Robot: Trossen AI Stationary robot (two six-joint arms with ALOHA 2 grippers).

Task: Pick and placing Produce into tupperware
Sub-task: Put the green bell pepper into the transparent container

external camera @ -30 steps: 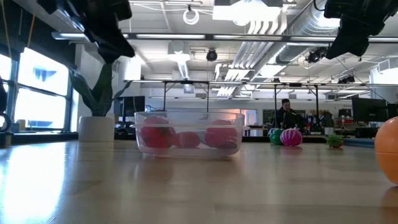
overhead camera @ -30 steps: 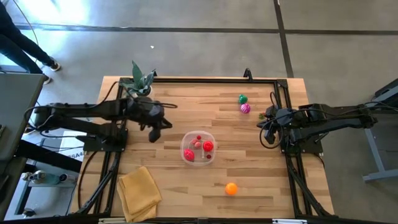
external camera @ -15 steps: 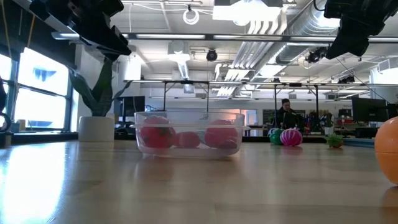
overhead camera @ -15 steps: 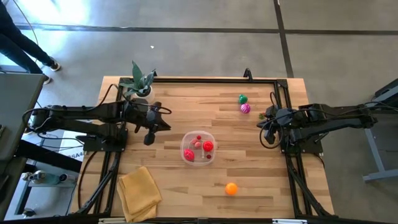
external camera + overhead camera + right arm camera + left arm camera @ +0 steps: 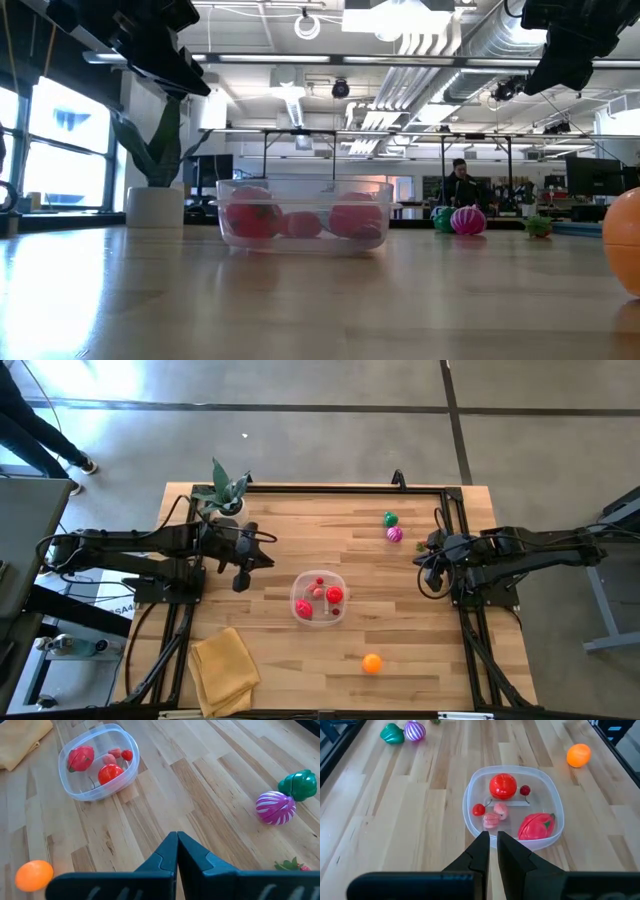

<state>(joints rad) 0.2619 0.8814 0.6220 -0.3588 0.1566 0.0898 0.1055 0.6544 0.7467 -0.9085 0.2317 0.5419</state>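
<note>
The left gripper [image 5: 238,582] has drawn back left from the tupperware [image 5: 319,598], fingers shut and empty, leaving red produce [image 5: 503,786] inside. Right of it, orange [image 5: 372,663], magenta [image 5: 395,534] and green [image 5: 389,518] pieces remain on the worktop [image 5: 290,530], so packing seems part done. The right gripper [image 5: 428,573] hovers right, fingers shut, empty.

Left gripper [image 5: 238,582] hovers still to the left of the tupperware [image 5: 319,598], now hanging empty.
</note>
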